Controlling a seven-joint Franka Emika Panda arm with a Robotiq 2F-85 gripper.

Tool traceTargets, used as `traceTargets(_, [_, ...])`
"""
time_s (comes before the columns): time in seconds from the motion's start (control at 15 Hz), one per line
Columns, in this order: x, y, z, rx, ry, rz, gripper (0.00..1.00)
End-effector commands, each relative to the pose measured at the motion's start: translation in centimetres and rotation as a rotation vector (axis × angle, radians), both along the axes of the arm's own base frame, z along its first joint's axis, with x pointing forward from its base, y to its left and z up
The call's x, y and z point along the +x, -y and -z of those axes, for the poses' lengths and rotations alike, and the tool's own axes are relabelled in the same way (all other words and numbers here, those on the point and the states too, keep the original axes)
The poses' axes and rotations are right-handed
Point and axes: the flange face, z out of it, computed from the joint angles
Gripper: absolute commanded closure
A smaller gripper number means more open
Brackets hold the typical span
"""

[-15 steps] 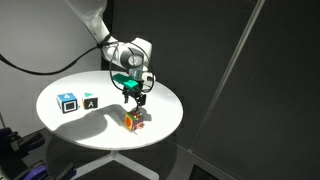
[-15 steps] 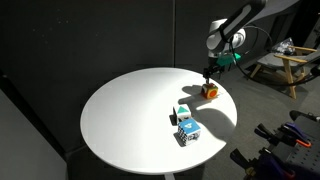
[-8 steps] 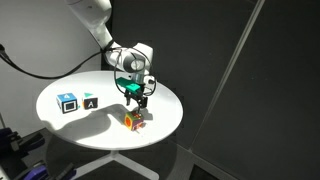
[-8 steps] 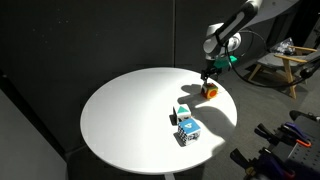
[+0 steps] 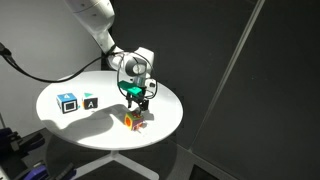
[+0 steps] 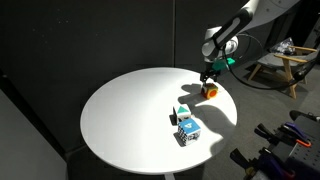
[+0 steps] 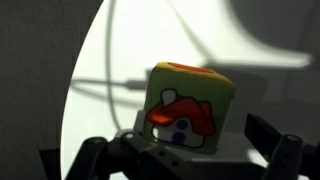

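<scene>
Round white table (image 5: 90, 127), dark curtains. In an exterior view, gripper (image 5: 137, 99) hung jaws apart, directly above picture cube (image 5: 133, 120), mid-frame. In an exterior view, upper right, gripper (image 6: 209, 76) sat just over picture cube (image 6: 210, 90). Wrist view: picture cube (image 7: 190, 108) centred between spread fingers (image 7: 287, 158).

Hard light from above brightens the round white table (image 5: 58, 122) against dark surroundings, throwing sharp shadows across its top. The wrist view looks soft, perhaps out of focus.

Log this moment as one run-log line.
gripper: open, above orange block | orange block: on white table, not held | blue block, dark block: side by side
</scene>
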Motion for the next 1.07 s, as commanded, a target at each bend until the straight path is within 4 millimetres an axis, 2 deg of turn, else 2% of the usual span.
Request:
traceTargets(0.0, [0.8, 1.0, 0.4, -0.015, -0.001, 0.001, 0.00])
traceTargets(0.6, [1.0, 2.0, 1.8, -0.042, -0.021, 0.004, 0.00])
traceTargets(0.67, [1.0, 2.0, 1.9, -0.044, -0.023, 0.003, 0.21])
traceTargets(1.0, [1.1, 1.9, 1.6, -0.046, -0.020, 0.000, 0.56])
